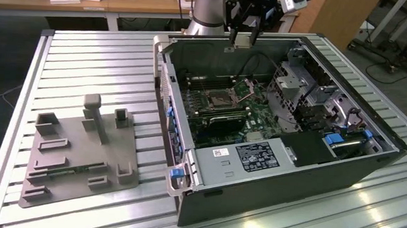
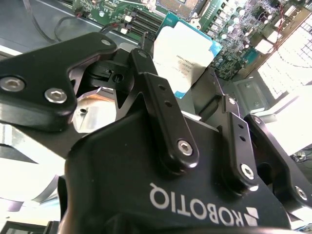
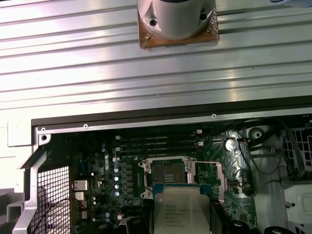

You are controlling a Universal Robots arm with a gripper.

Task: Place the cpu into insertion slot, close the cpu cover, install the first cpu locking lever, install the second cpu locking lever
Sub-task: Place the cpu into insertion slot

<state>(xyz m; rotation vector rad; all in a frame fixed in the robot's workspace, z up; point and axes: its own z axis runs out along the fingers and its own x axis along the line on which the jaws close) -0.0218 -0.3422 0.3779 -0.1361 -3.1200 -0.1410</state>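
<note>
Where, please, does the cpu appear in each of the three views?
Exterior view: the cpu hangs in the gripper, above the rim of the open computer case.
Second wrist view: its silvery face sits clamped between the black jaws.
First wrist view: it shows close in front of the insertion slot.
Shared landmark: the insertion slot, mid-board in the exterior view.

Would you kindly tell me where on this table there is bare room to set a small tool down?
The slatted table is bare between the grey fixture and its far edge, and along the near edge before the computer case. Inside the case it is crowded; the gripper holds the cpu above it.
</note>
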